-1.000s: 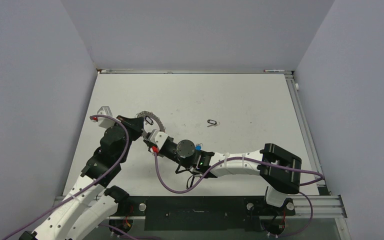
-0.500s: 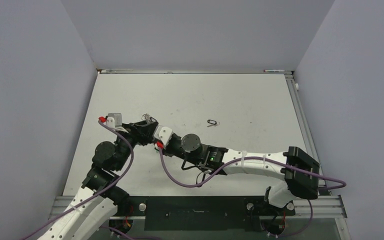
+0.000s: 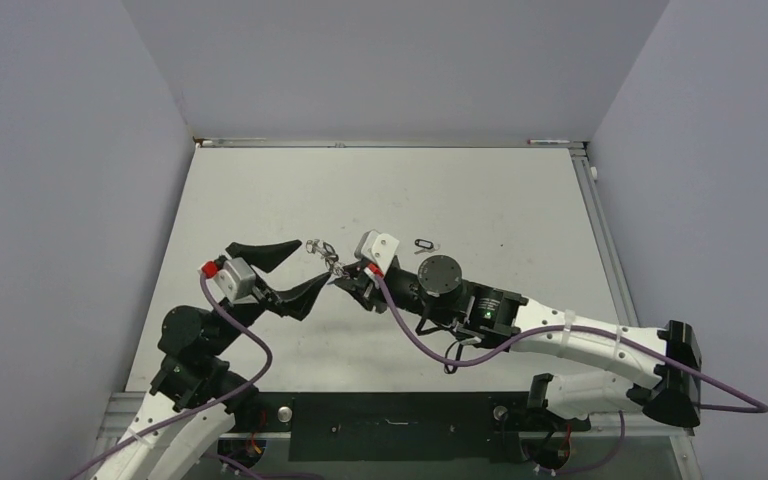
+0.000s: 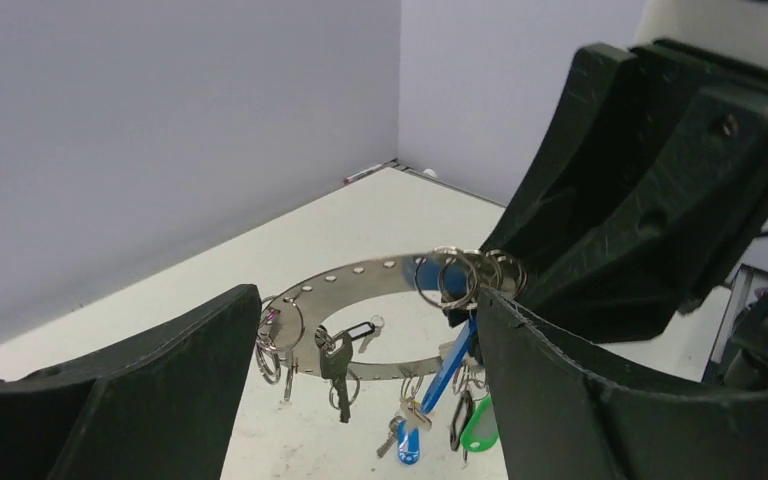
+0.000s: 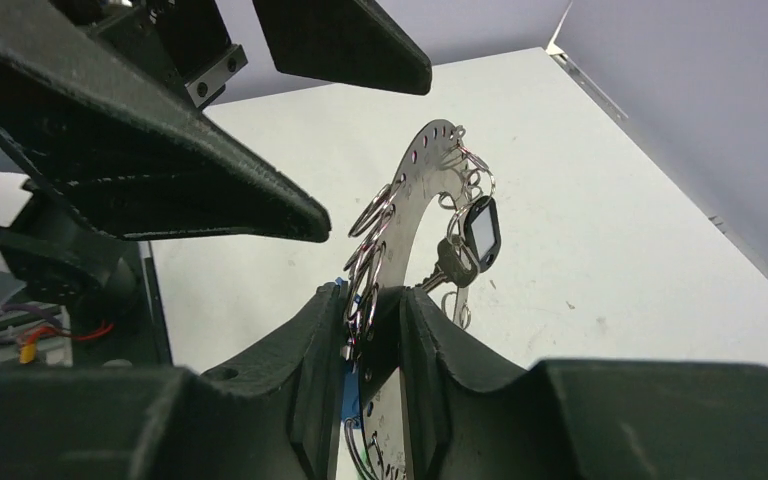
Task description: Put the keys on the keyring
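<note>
Two grippers, one keyring — right gripper clamps its edge, holding it off the table; left gripper gapes wide, just short of the ring. Keys dangle below it.

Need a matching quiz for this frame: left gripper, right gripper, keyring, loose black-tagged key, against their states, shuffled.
1 left gripper
2 right gripper
3 keyring
4 black-tagged key

A lying alone on the table
B shut on the ring's edge
C jaws wide open
D held off the table, keys hanging from it

Pairs: 1-C, 2-B, 3-D, 4-A
</note>
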Robot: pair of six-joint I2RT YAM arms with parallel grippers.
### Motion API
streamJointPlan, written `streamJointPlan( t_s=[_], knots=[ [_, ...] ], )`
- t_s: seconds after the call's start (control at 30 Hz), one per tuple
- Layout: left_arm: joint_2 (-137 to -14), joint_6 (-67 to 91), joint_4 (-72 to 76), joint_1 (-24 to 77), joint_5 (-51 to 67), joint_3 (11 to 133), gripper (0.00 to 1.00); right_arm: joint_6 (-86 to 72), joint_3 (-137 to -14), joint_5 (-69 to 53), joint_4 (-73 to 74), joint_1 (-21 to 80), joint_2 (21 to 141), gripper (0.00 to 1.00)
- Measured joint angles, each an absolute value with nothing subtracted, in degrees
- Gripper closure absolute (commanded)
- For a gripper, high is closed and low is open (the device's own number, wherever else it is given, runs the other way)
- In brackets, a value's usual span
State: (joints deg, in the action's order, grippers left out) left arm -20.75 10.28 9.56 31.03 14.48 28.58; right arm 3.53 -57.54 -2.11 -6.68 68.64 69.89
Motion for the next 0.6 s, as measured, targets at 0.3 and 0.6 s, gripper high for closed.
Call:
streamJointPlan(
  t_s=[0.3,0.6],
  knots=[
    [-17.3,-6.4,11.0,31.0,28.8,26.5,0.40,-0.1,-57.5,-5.4,-0.2,68.2,64.7,0.95],
    [-15.2,-24.5,11.3,31.9,36.5,23.3,0.51,-5.0,-60.0,-8.1,7.4,66.6,66.3,0.95]
  ],
)
